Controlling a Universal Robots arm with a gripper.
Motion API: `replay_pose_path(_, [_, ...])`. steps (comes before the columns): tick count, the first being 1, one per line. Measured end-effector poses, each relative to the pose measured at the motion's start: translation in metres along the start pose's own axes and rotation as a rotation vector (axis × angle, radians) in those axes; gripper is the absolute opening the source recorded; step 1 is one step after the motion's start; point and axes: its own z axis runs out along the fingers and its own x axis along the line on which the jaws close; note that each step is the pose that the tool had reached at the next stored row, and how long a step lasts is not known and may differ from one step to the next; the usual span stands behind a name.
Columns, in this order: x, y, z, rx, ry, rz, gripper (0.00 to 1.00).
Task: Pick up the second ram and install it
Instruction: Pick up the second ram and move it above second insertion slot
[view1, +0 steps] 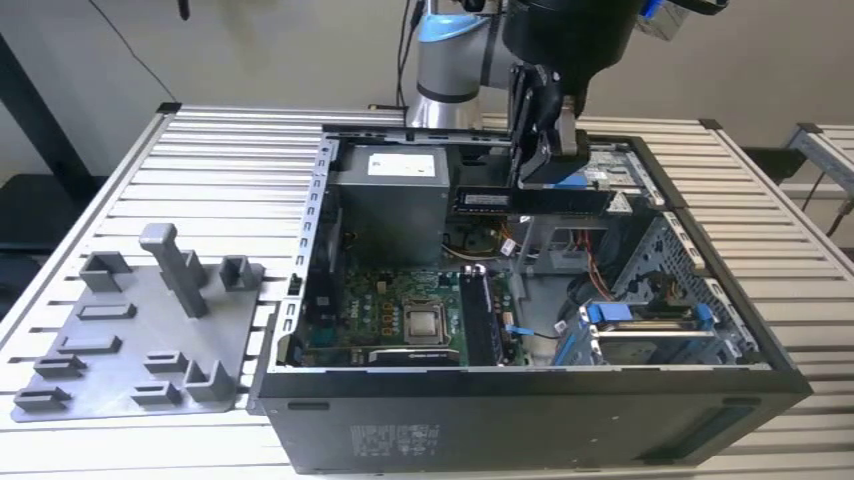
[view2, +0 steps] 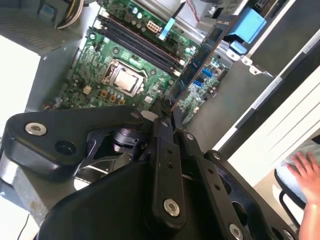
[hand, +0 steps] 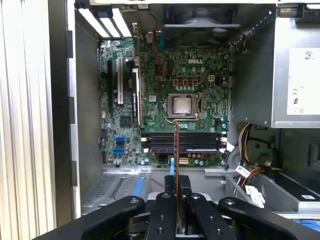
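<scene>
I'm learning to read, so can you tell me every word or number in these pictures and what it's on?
Little text here can be quoted.
White label on the power supply: print too small to read.
White lettering on the motherboard: a maker's logo, "DELL".
Sticker on the second ram, held in the end effector: blurred.
Label on the computer case front: too small to read.

Bright even light, glare on table slats (hand: 22, 100), case (view1: 534, 425) interior shadowed
</scene>
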Motion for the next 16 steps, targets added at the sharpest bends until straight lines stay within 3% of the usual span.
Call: replay_pose_path(16, [-0.045,0.0013,0.0003,0.0,0.0,0.001,0.14])
